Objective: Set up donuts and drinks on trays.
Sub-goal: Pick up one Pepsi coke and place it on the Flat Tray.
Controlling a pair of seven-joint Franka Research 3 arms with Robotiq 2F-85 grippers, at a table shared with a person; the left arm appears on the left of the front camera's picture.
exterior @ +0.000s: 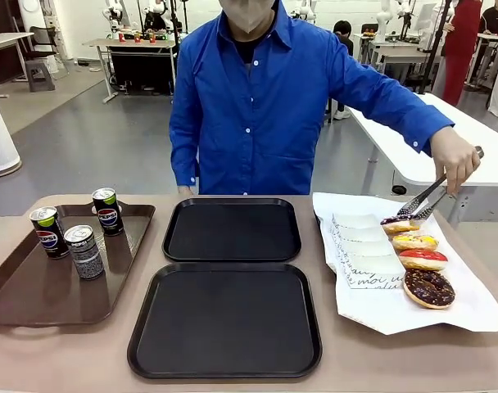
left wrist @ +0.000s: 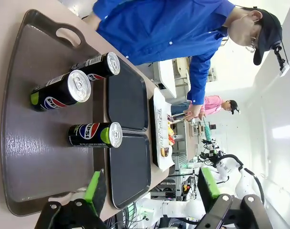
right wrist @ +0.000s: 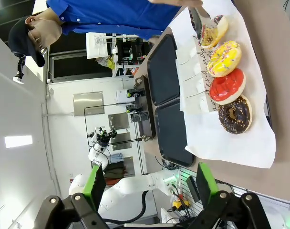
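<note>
Two black trays lie in the middle of the table, the far tray and the near tray, both bare. Three drinks cans stand on a brown tray at the left. On white paper at the right lie a chocolate donut, a red one and a yellow one. The person's tongs touch a fourth donut. My left gripper hangs open short of the brown tray's cans. My right gripper is open, off from the donuts.
White paper holders with black script lie beside the donuts. The person in a blue shirt stands at the far side, one hand out over the paper. The brown tray has handle cutouts at its ends.
</note>
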